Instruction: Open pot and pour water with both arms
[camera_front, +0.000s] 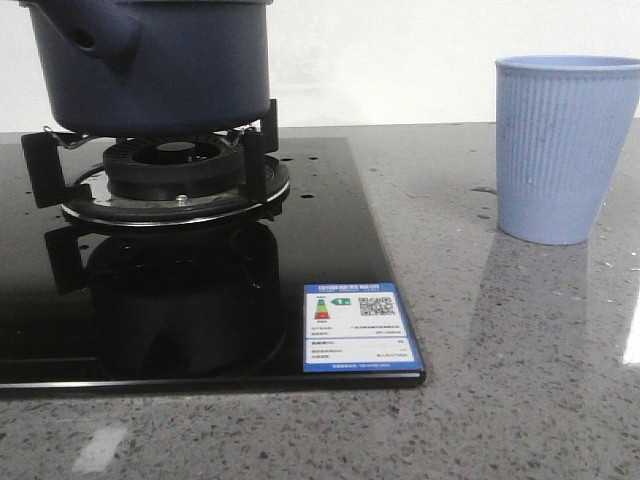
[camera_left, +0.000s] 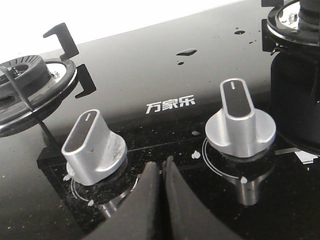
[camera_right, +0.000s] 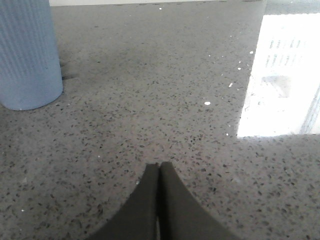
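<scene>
Speckled grey countertop (camera_front: 520, 400) carries a black hob (camera_front: 330, 250) with the pot (camera_front: 150, 60) on its burner at upper left; I see left gripper (camera_left: 162, 167) and right gripper (camera_right: 159, 167) fingers together, so I judge opening not started: next, approach the pot.

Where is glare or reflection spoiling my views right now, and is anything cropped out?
Front view: the pot is cut off at the top, so no lid shows; the glossy stove glass mirrors the burner. Left wrist view: blown-out white beyond the stove, knobs sharp. Right wrist view: a bright window reflection washes out the counter; the cup is cropped.
</scene>
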